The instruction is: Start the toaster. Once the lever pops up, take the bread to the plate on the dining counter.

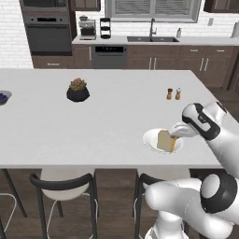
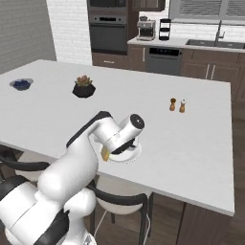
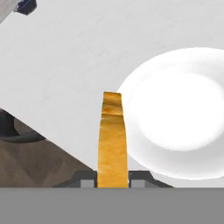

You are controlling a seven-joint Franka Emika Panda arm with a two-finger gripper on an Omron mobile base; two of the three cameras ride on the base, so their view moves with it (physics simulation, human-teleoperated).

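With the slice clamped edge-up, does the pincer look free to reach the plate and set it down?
Probably yes. The pincer is shut on the bread, which hangs at the plate near its rim, and nothing on the dining counter stands between them.

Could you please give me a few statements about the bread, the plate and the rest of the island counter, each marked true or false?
1. The tool is shut on the bread. True.
2. The bread lies flat in the middle of the plate. False: it stands on edge in the tool's grip, at the plate's rim.
3. The plate sits near the stool-side edge of the dining counter. True.
4. The salt and pepper shakers stand on the plate. False: they stand apart from it, farther back on the counter.
5. A dark bowl with a plant sits on the counter. True.
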